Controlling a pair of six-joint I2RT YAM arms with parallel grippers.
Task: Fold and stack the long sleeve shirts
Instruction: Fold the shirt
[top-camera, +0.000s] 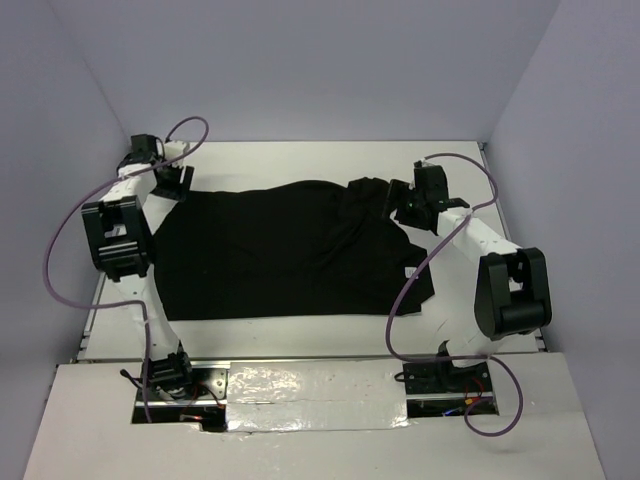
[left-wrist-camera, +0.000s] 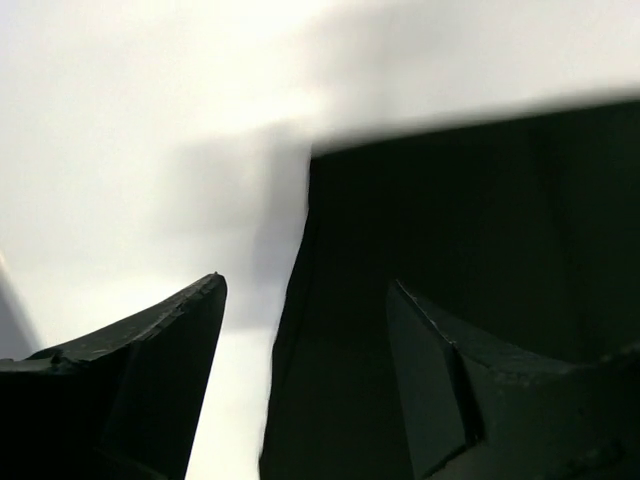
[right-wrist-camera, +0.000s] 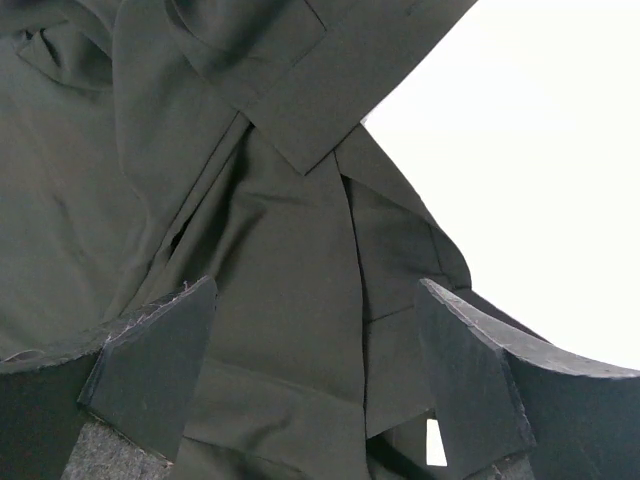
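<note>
Black soft long sleeve shirt lies spread flat mid-bench, long axis running left to right across the bench, straight edge at the bench's left side. Bunched, creased folds and the small white tag sit at the bench's right side. Left tool sits over the bench's far-left area at the shirt's corner, fingers spread, pinching nothing. Right tool sits over the bench's far-right area above the creased folds, fingers spread, empty.
</note>
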